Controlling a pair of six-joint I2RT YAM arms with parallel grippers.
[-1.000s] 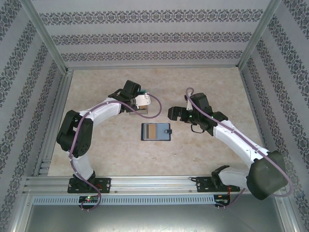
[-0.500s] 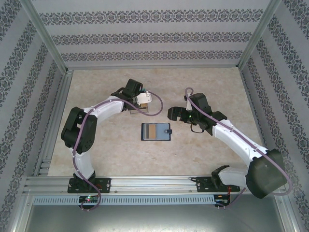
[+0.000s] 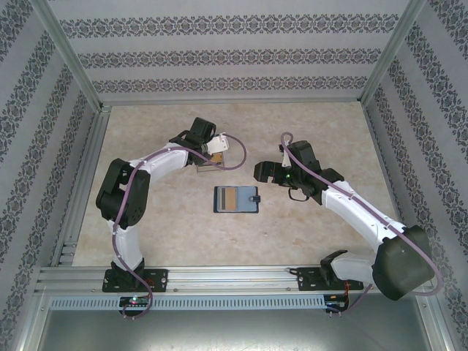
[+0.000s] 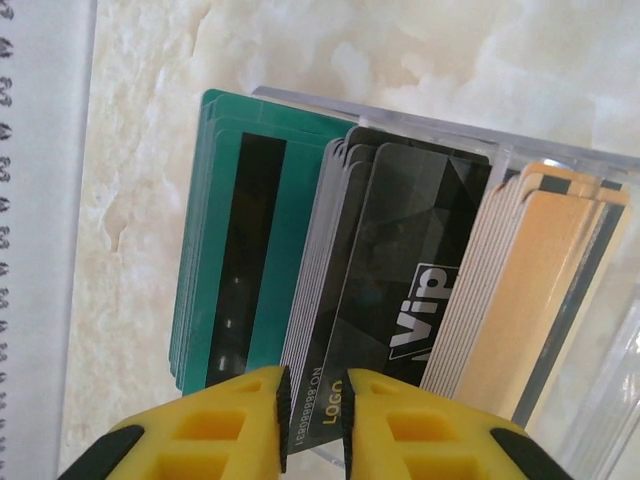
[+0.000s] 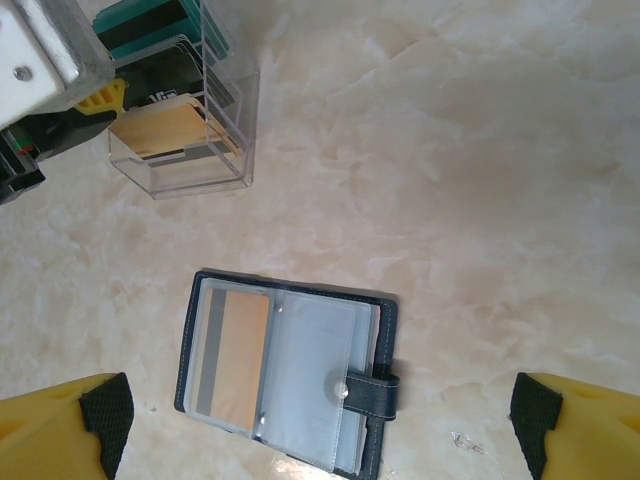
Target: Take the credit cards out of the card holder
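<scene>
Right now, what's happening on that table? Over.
Left hand slightly parted at the clear card box. Right hand wide open above the card holder. Holder lies open, one tan card in its sleeve. Nothing between.

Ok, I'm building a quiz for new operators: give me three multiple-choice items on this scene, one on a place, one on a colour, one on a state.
1. Where does the card holder lie?
A) in a clear box
B) flat on the table
C) in a claw

2. What colour is the card inside it?
A) tan
B) teal
C) red

3. The card holder is:
A) snapped shut
B) standing on edge
C) open

Key: 1 B, it rests on the marble top. 2 A, a tan face shows through the plastic. 3 C, its sleeves face up and the snap tab is undone.
</scene>
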